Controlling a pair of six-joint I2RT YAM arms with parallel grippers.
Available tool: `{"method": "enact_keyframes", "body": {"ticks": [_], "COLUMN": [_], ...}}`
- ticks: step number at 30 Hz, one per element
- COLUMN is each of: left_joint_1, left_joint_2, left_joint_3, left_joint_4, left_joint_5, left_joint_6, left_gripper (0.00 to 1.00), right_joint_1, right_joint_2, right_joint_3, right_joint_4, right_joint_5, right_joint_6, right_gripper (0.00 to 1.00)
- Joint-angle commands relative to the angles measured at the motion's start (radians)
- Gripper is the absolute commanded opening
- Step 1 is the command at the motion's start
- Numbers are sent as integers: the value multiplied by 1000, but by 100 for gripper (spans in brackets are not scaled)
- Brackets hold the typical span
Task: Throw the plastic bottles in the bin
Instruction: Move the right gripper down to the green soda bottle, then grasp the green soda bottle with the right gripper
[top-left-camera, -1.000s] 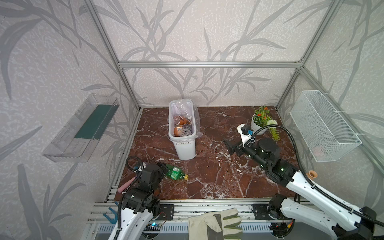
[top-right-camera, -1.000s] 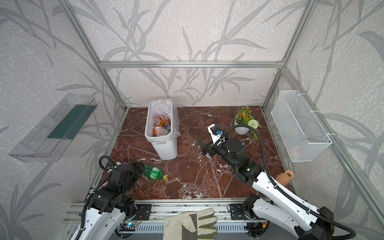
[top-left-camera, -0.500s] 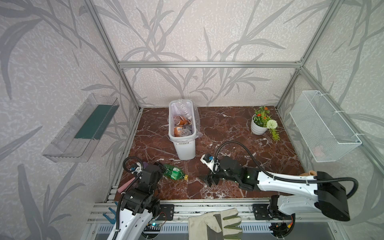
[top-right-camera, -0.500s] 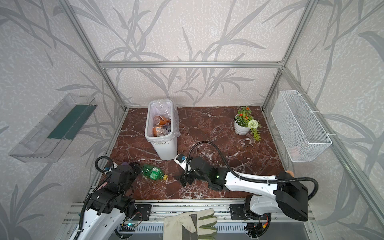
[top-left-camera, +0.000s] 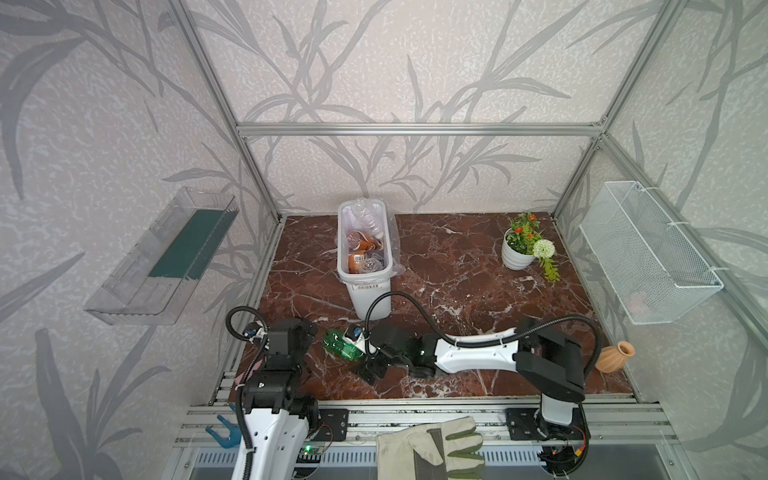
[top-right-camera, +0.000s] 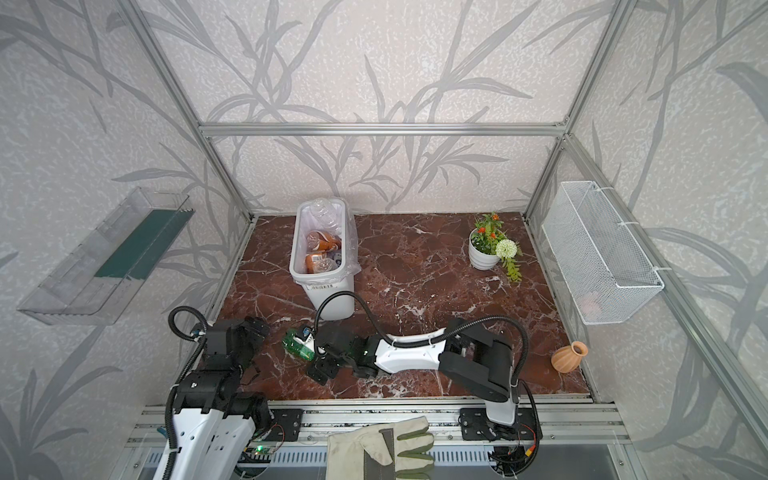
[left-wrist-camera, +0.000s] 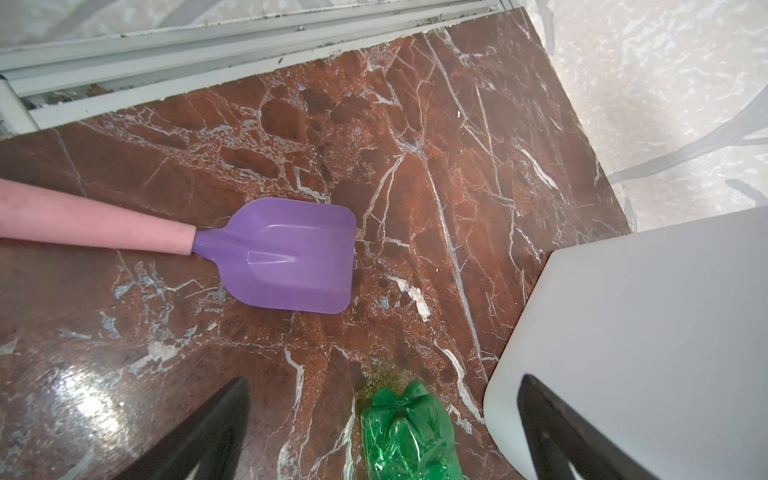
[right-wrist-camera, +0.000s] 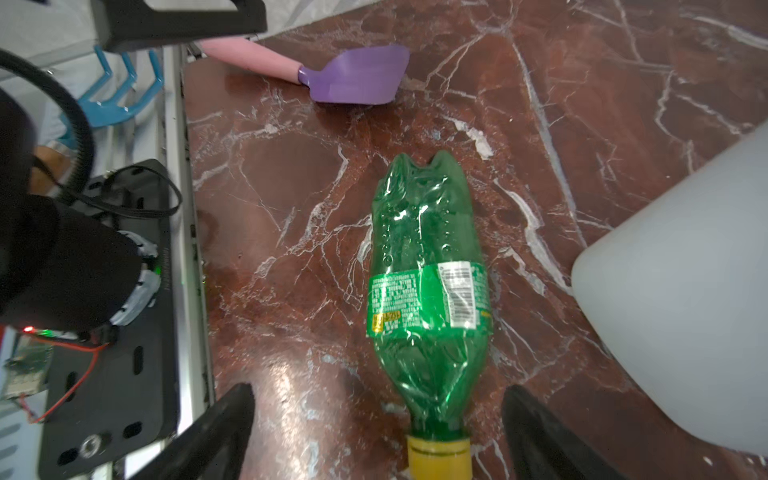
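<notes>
In both top views you see the green bottle (top-left-camera: 341, 348) lying on its side on the marble top (top-left-camera: 457, 266), just in front of the bin (top-left-camera: 357, 301), which already holds several other bottles (top-left-camera: 360, 249). In your left wrist view the left gripper (left-wrist-camera: 384, 378) stands wide and empty, with the bottle's base between its fingertips and a purple scoop (left-wrist-camera: 286, 255) beyond. In your right wrist view the right gripper (right-wrist-camera: 378, 387) is spread wide either side of the bottle's yellow cap (right-wrist-camera: 439, 455), touching neither cap nor neck.

Purple-bladed pink-handled shovel (left-wrist-camera: 286, 255) flat on marble (top-left-camera: 457, 257), potted flowers (top-left-camera: 517, 257), clay vase (top-left-camera: 613, 357), wire basket (top-left-camera: 648, 257), glove (top-left-camera: 428, 449)
</notes>
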Motion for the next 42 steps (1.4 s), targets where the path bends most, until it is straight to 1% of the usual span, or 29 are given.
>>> {"method": "enact_keyframes", "body": {"ticks": [1, 2, 7, 13, 17, 22, 25, 30, 32, 37, 42], "left_joint_1": [105, 129, 210, 268, 275, 278, 278, 278, 277, 279, 279], "left_joint_2": [15, 37, 38, 79, 77, 64, 63, 43, 26, 25, 25], "left_joint_3": [9, 6, 6, -16, -17, -28, -33, -42, -47, -43, -38], "left_joint_4": [41, 43, 37, 72, 73, 67, 69, 81, 78, 63, 59], "left_joint_5": [164, 185, 223, 297, 305, 310, 315, 345, 338, 334, 339], "left_joint_6": [57, 64, 111, 129, 133, 130, 120, 65, 54, 66, 65], "left_gripper": [99, 99, 99, 99, 99, 99, 99, 99, 99, 99, 99], "right_joint_1": [11, 11, 10, 11, 11, 14, 21, 24, 24, 24, 21], "right_joint_2": [55, 71, 138, 216, 256, 258, 264, 306, 327, 370, 423], "right_joint_3": [80, 95, 163, 282, 335, 340, 365, 432, 455, 504, 576], "right_joint_4": [-63, -67, -87, -155, -200, -204, -213, -244, -267, -293, -340], "right_joint_5": [19, 22, 37, 47, 72, 114, 149, 170, 163, 154, 147], "right_joint_6": [-46, -51, -85, -143, -163, -179, -217, -266, -281, -315, -333], "right_gripper": [94, 94, 95, 97, 97, 97, 98, 99, 98, 91, 86]}}
